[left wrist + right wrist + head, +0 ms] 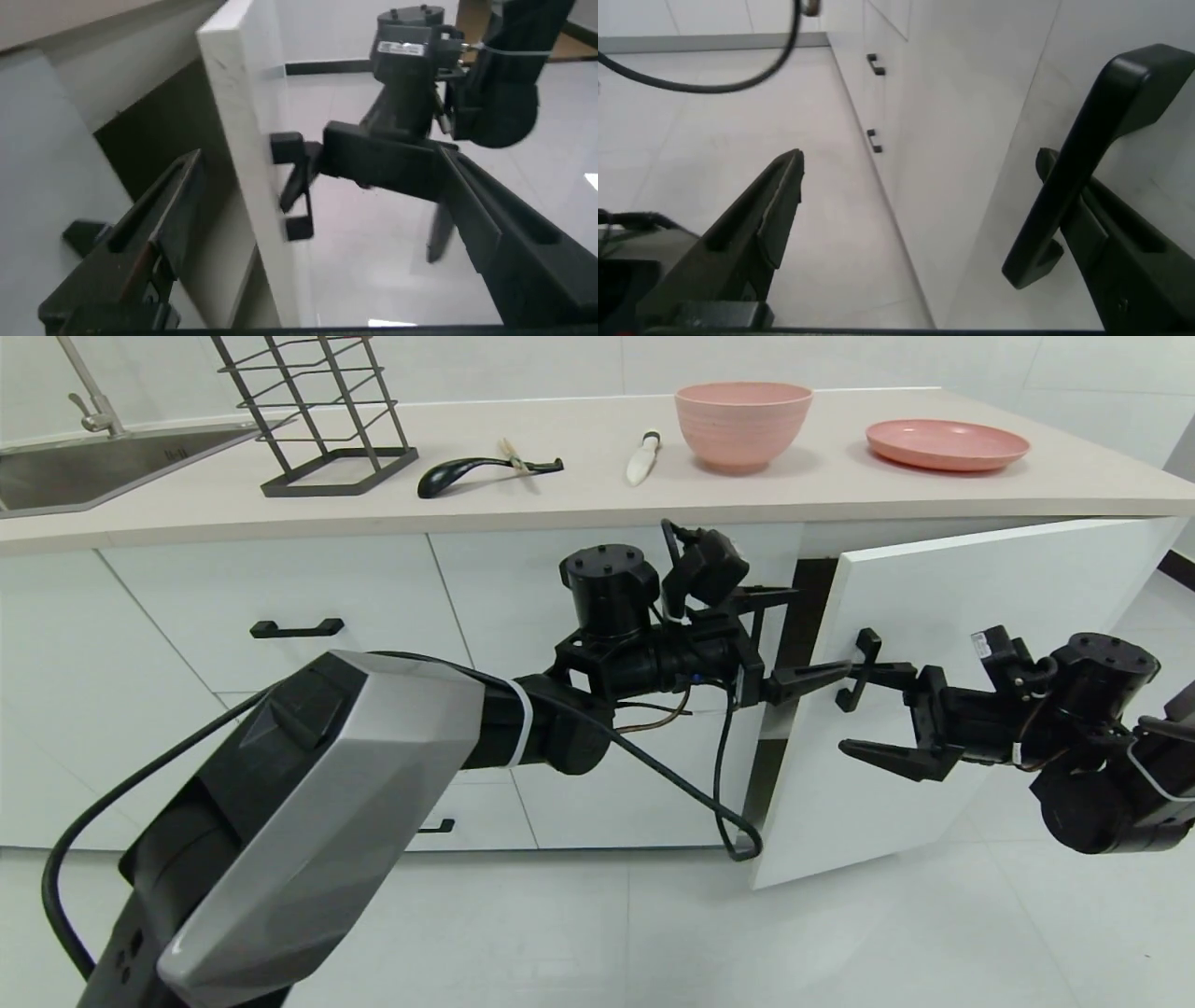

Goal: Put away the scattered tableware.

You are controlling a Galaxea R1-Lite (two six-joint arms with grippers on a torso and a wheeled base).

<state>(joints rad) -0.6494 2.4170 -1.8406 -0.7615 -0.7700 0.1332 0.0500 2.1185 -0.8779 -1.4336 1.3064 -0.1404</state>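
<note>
1. Left hand point(822, 627) released, at 9 o'clock of the open cupboard door point(971, 616). Fingers spread astride the door's free edge.
2. From the left wrist: 1 finger point(149, 233) on the dark inner side of the door point(238, 121), the other on its white outer face. Contact with the door impossible to tell.
3. Right hand point(859, 707) released too, at 3 o'clock of the left hand and in front of the door's outer face. Both fingers pointing toward 9 o'clock.
4. Black handle point(861, 667) of the door between the right hand's spread fingers, close against the upper one. Touching or not: cannot tell.
5. From the right wrist: same handle point(1083, 168) just in front of 1 finger point(1106, 252), the other finger well apart over the floor point(719, 121).
6. Nothing grasped by either hand.
7. Pink bowl point(743, 425) upright on the worktop point(579, 499), at about 12 o'clock of the left hand.
8. Pink plate point(948, 443) flat on the worktop at 3 o'clock of the bowl, apart from it.
9. White utensil point(642, 459) at 9 o'clock of the bowl, near it.
10. Black spoon point(467, 474) at 9 o'clock of the white utensil, with a wooden stick point(513, 455) lying across its handle.
11. Wire rack point(317, 429) at 9 o'clock of the spoon. Sink point(93, 471) further toward 9 o'clock.
</note>
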